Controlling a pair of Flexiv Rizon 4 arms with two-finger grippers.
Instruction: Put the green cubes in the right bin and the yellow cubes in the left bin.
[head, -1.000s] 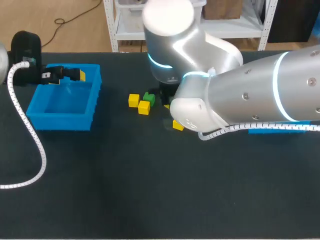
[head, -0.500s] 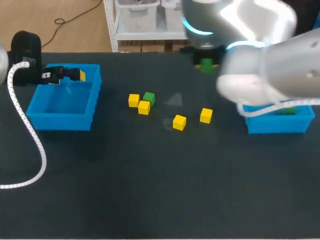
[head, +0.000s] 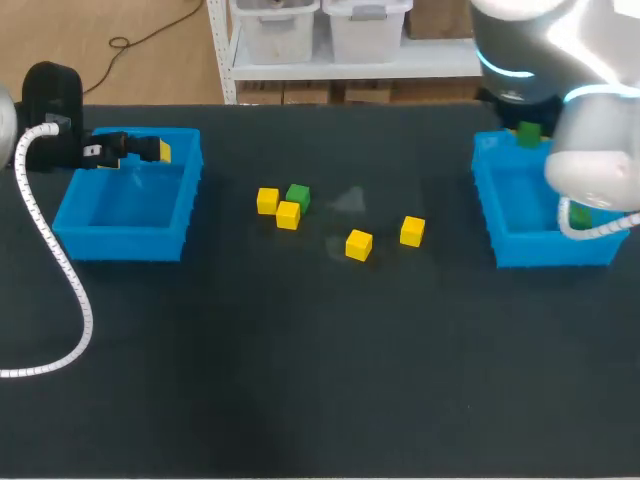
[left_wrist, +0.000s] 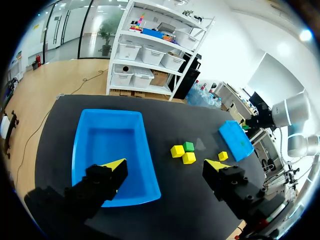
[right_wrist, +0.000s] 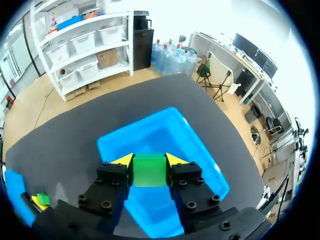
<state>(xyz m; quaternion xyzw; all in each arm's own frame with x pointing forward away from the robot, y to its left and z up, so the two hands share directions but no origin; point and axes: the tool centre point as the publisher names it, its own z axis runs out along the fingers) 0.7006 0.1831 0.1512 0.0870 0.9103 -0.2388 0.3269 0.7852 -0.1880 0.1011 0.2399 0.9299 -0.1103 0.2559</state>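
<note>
My right gripper (right_wrist: 149, 161) is shut on a green cube (right_wrist: 149, 170) and hangs over the right blue bin (right_wrist: 200, 165). The head view shows this cube (head: 528, 132) above the far end of the right bin (head: 500, 235), which has another green cube (head: 577, 214) inside. Left on the table are a green cube (head: 298, 195) and several yellow cubes, such as two (head: 267, 200) (head: 288, 214) beside it and one (head: 359, 244) nearer the middle. My left gripper (head: 155, 150) stands open over the far rim of the left bin (head: 120, 240), nothing between its fingers.
A white cable (head: 60, 270) loops from my left arm across the table's left side. In the left wrist view the cube cluster (left_wrist: 185, 152) lies ahead of the open fingers, between the left bin (left_wrist: 145, 170) and the right bin (left_wrist: 237, 142).
My right arm has swung from the cube cluster in the middle to above the right bin, carrying the green cube. The left arm has stayed put.
</note>
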